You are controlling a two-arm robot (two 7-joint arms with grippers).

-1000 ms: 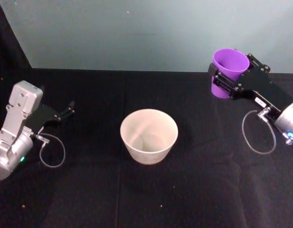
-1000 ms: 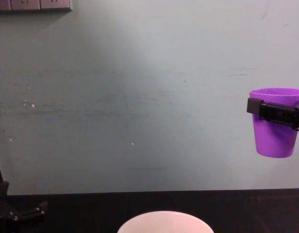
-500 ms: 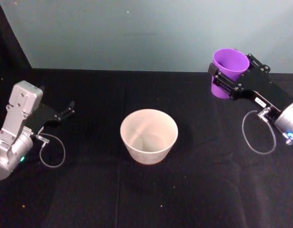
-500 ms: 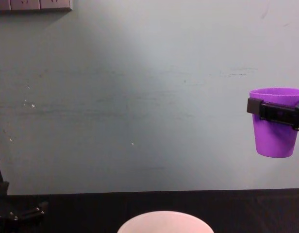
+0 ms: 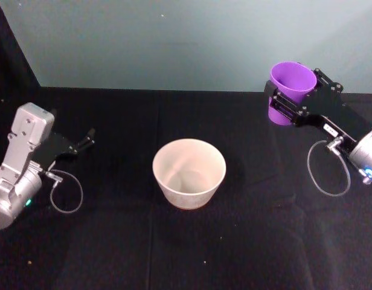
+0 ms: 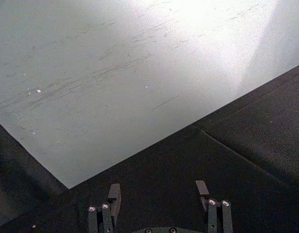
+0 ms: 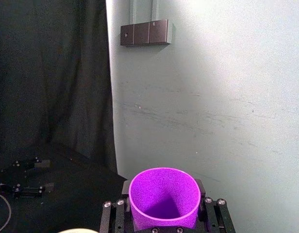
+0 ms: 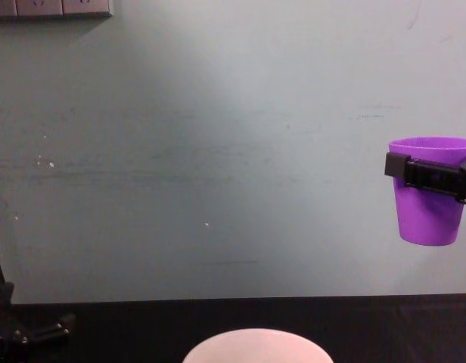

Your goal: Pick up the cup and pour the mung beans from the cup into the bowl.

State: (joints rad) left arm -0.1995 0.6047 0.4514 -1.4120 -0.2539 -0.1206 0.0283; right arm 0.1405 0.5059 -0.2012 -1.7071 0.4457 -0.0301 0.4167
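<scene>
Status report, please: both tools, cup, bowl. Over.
Right tool shut on purple cup, upright, off the table. Left tool open, parked at left. Whitish bowl at centre, nothing between it and cup.

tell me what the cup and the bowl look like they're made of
The cup, clamped upright in the right gripper above the table, looks like plastic: even bright purple, thin smooth wall, dull sheen. The bowl is whitish with a faint pink tint, smooth-rimmed, matte; plastic or ceramic, hard to tell. The left gripper sits idle at the left.

One cup [image 5: 290,77], one bowl [image 5: 189,173], seemingly two tools [image 5: 87,139] [image 5: 293,88]
</scene>
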